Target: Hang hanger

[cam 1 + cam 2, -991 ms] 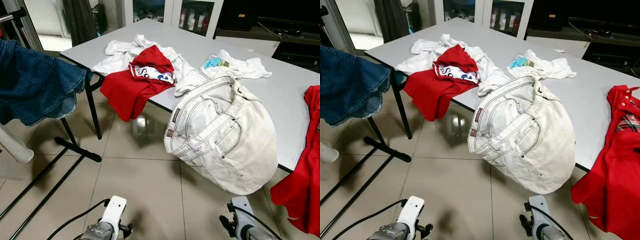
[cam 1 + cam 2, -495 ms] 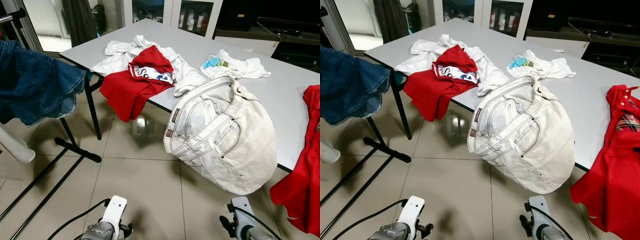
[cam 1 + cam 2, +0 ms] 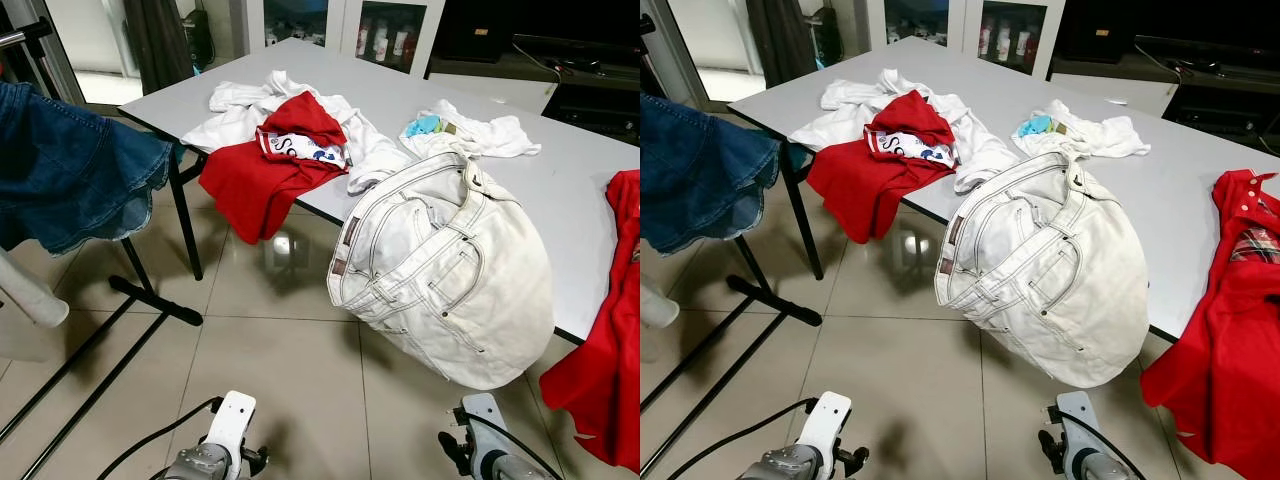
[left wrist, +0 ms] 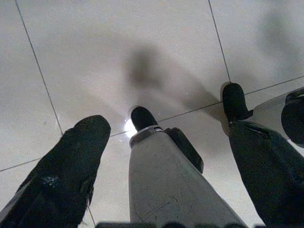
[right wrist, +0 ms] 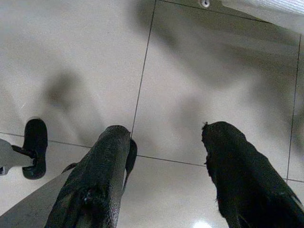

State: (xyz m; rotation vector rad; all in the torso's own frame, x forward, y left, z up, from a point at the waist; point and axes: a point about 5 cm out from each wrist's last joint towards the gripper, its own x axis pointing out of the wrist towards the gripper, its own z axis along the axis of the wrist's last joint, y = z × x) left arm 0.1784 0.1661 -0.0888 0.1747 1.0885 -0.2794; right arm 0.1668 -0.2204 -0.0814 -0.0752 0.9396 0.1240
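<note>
1. While both arms hang low over the tiled floor, the left gripper has its fingers spread wide and holds nothing.
2. The right gripper is likewise parted and empty, pointing at bare tile.
3. I can make out no hanger; it may lie hidden among the clothes.
4. White jeans slump off the table edge; a denim garment hangs on the rack at the left.

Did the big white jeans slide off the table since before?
No. The white jeans hang over the table edge in the same spot beside the red shirt.
</note>
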